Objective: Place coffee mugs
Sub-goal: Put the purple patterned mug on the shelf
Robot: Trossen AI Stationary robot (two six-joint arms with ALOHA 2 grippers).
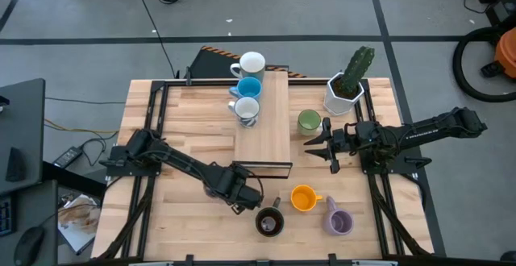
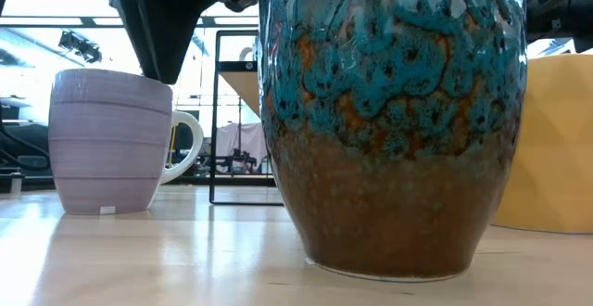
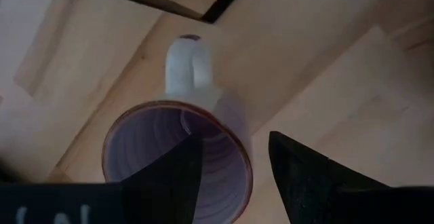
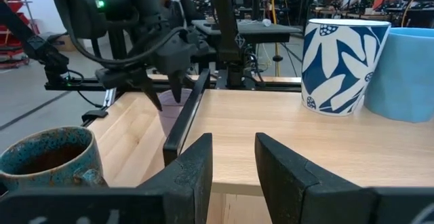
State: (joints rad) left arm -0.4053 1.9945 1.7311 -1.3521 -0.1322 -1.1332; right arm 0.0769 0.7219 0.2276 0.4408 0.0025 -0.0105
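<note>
— Starting left: what do we see at the left hand [image 1: 239, 204]?

— We see it just left of the dark brown mug [image 1: 269, 222], fingers [image 3: 169, 183] straddling a lavender mug's [image 3: 178, 163] rim, not visibly clenched.

— Further right of that brown mug?

— The orange mug [image 1: 303, 197], then another lavender mug [image 1: 339, 221]. Beyond them, the right hand [image 1: 332, 167] hangs released, near the green mug [image 1: 309, 121].

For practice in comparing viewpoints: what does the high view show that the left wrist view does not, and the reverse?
Only the high view: the orange mug, dark brown mug, green mug, cactus pot and the waiting right gripper. Only the left wrist view: a lavender mug, its white handle and inside, its rim between open jaws. Both: the left gripper and the wooden table.
</note>
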